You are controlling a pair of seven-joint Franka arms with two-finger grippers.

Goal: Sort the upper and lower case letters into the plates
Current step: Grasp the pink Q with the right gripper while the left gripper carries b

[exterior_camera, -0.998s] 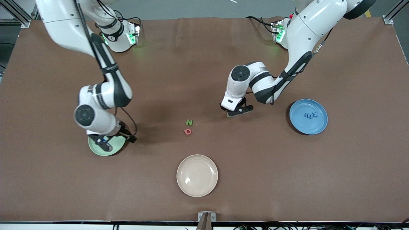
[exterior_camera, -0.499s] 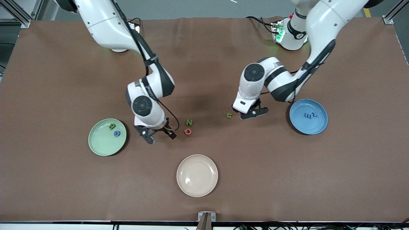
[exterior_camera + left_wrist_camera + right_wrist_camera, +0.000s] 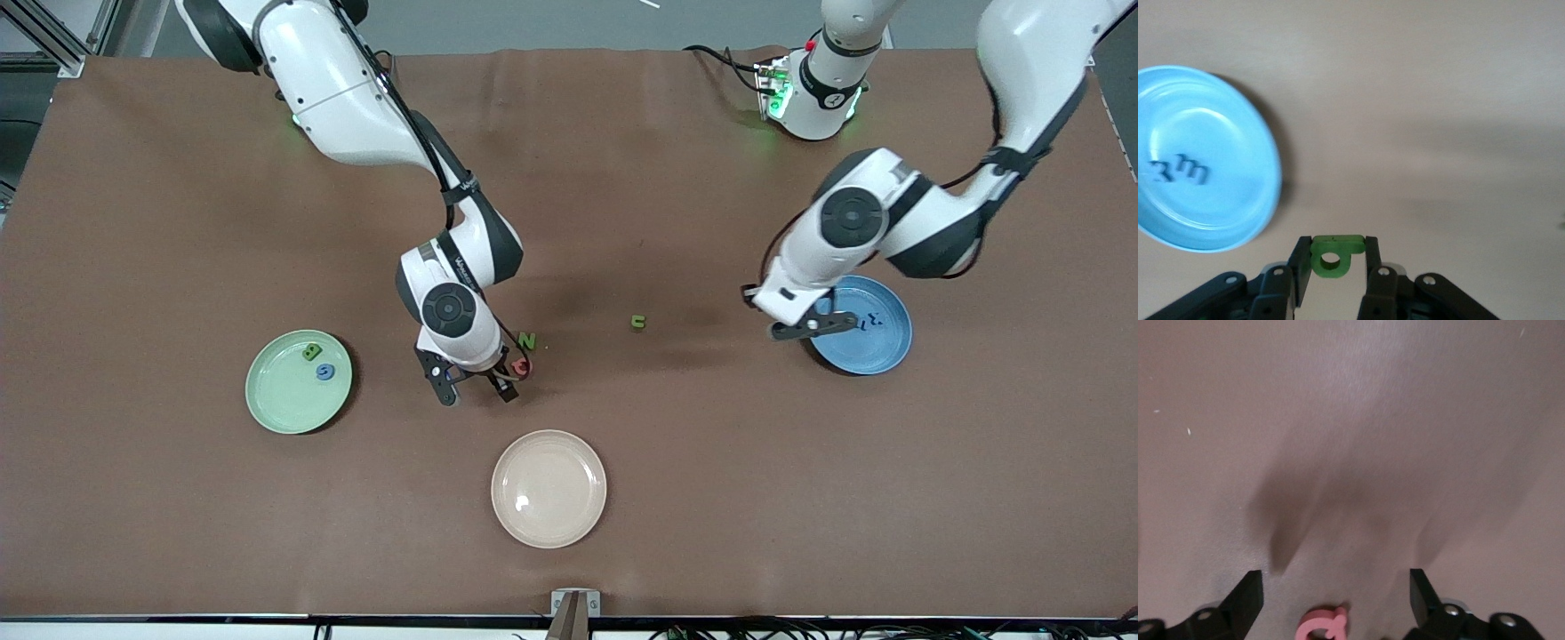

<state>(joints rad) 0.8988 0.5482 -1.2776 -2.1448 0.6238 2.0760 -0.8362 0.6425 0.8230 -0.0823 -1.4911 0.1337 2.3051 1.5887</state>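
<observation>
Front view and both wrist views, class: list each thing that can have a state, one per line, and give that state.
Left gripper: shut on a green letter piece, beside the blue plate.
Right gripper: open, over the red letter.
Blue plate: holds blue letters.
Mint plate: holds two letters.
Beige plate: empty.

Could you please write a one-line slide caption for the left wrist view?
Left gripper shut on a green letter, over the table beside the blue plate.
</observation>
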